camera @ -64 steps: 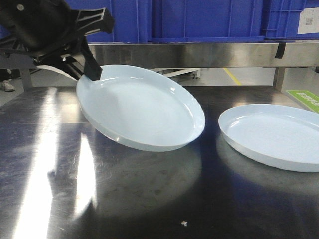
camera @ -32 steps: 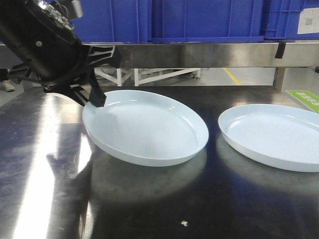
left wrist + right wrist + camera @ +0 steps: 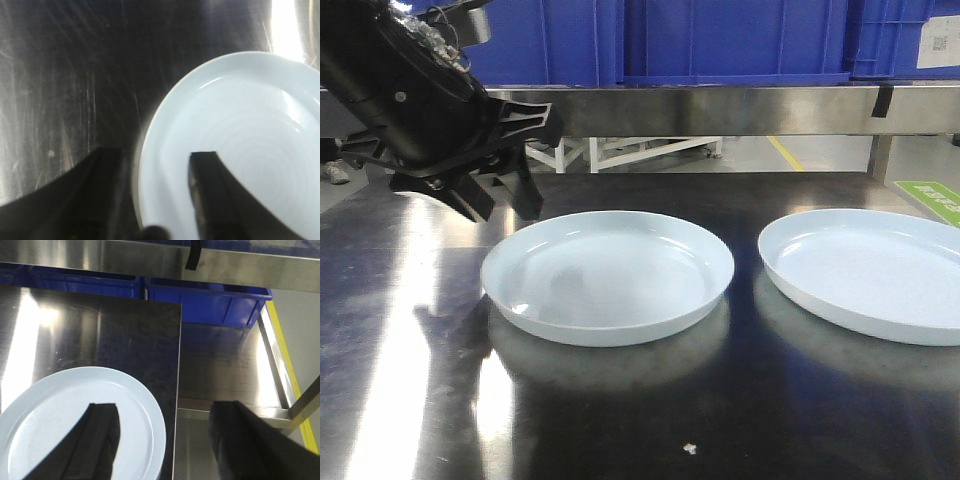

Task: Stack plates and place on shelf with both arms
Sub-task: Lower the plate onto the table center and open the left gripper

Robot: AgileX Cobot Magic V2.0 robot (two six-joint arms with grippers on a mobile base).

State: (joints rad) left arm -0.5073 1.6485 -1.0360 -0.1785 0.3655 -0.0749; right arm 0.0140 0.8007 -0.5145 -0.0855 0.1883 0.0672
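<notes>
Nearest you, the brushed steel table (image 3: 620, 430) throws back hard glare along the left of the frame, scratched and dark. On it two glossy, pale bluish-white plates lie flat and side by side, not touching. The centre plate (image 3: 608, 275) sits mid-frame, and the second plate (image 3: 870, 275) is cut by the right edge. Both are round and shallow, with low upturned rims and faint rings. Nothing is stacked and nothing shelved, so nearly all of the task looks left to do. At upper left, your left gripper (image 3: 505, 208) hangs over the centre plate's far rim. The wrist view shows its black prongs spread, straddling that rim without clamping it. Your right gripper (image 3: 165, 407) hovers wide and empty, one prong above the second plate. Behind run a polished steel rail (image 3: 720, 108) and blue plastic crates (image 3: 720, 40).
</notes>
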